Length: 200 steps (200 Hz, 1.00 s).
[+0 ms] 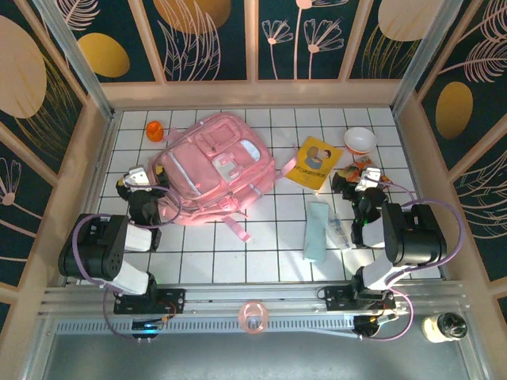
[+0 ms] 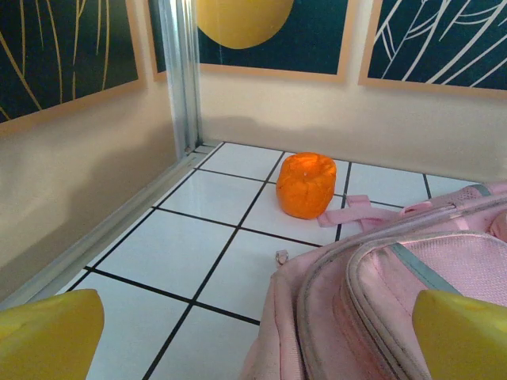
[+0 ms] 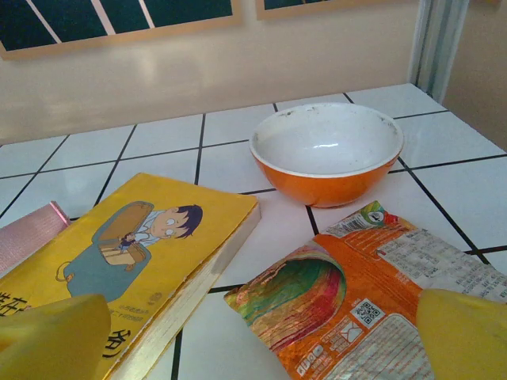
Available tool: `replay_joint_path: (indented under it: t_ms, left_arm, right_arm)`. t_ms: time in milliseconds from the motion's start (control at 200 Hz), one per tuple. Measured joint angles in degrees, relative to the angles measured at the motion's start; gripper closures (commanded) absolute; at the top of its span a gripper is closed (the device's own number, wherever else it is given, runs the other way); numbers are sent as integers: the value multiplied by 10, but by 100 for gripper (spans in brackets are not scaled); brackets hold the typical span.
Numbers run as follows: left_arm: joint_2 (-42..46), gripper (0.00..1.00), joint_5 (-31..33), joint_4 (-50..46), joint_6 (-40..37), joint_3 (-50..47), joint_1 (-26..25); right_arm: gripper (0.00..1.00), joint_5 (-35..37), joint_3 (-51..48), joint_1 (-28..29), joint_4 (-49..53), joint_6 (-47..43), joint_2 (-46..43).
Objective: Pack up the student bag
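As the left gripper [image 1: 140,180] and right gripper [image 1: 361,184] gaped wide and empty, the student bag [image 1: 214,166] lay just right of the left, a snack packet [image 3: 356,293] just ahead of the right.

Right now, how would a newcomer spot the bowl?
Start at the pink backpack and go right, past the yellow book, toward the far right corner. The bowl sits there: round, orange outside, white inside, unlike the flat snack packet beside it.

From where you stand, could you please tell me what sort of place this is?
Probably a staged robot test cell, not a real classroom: a white tiled tabletop boxed in by leaf-patterned wall panels, with an aluminium rail along the near edge and a student bag laid out.
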State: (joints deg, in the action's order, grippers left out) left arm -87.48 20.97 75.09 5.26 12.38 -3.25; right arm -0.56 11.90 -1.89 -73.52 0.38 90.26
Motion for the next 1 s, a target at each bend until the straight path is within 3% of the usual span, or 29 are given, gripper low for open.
replay_joint_path:
  t_ms: [1001]
  left_arm:
    - [0, 1, 0, 0, 0, 0, 0]
  right_arm:
    - [1, -22, 0, -10, 0, 6, 0]
